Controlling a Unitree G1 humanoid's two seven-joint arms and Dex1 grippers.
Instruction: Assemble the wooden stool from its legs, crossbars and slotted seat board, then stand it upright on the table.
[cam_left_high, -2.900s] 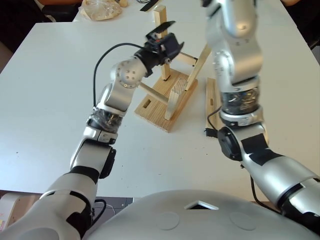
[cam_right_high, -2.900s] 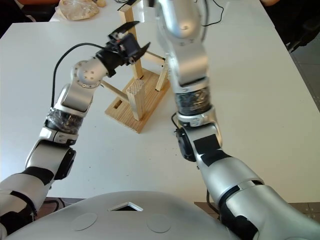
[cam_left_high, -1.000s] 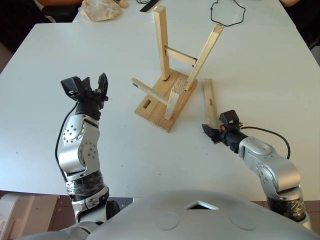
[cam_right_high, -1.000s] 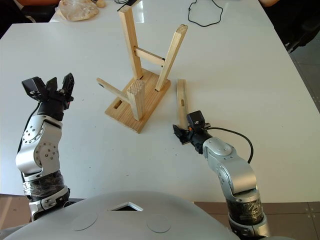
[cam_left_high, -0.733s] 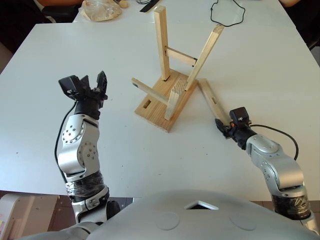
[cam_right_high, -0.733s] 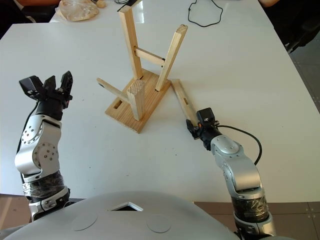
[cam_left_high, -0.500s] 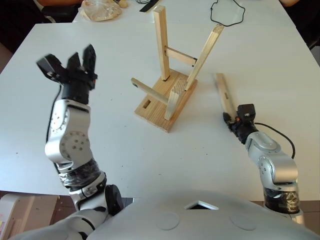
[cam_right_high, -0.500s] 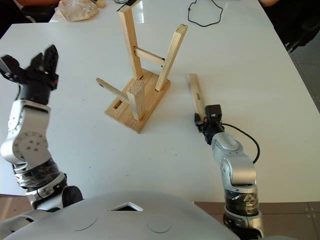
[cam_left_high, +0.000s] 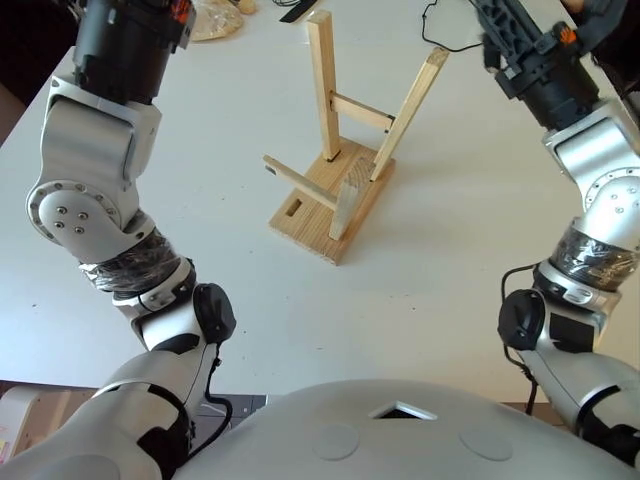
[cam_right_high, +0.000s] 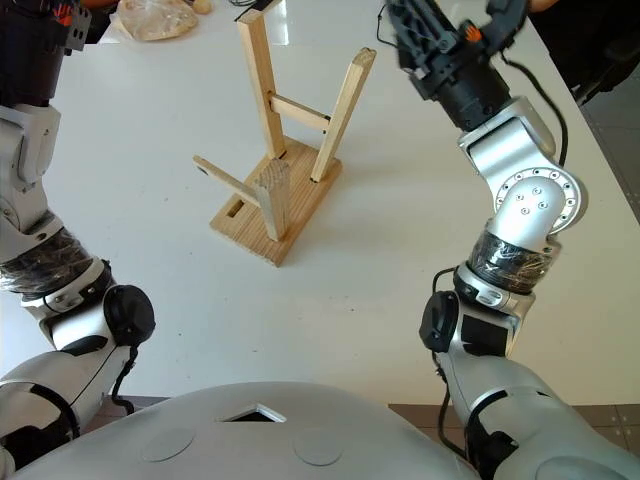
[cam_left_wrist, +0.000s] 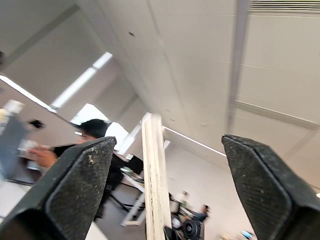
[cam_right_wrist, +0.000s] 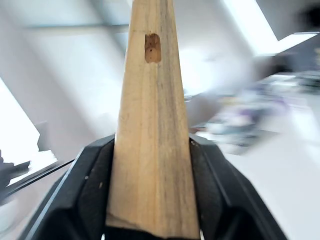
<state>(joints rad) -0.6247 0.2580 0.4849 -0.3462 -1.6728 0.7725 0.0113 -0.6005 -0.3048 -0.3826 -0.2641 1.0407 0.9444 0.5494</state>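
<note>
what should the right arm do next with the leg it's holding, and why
Probably lower the right gripper toward the seat board. It is shut on a leg and is raised high, far from the board, whose slot on the robot's left side is empty.

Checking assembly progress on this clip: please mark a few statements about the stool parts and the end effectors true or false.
1. The right end effector clamps a wooden leg. True.
2. The left end effector is shut on a crossbar. False: it is open, gripping nothing.
3. The seat board lies flat on the table, with legs pointing up. True.
4. Four legs stand in the seat board. False: three do.
</note>
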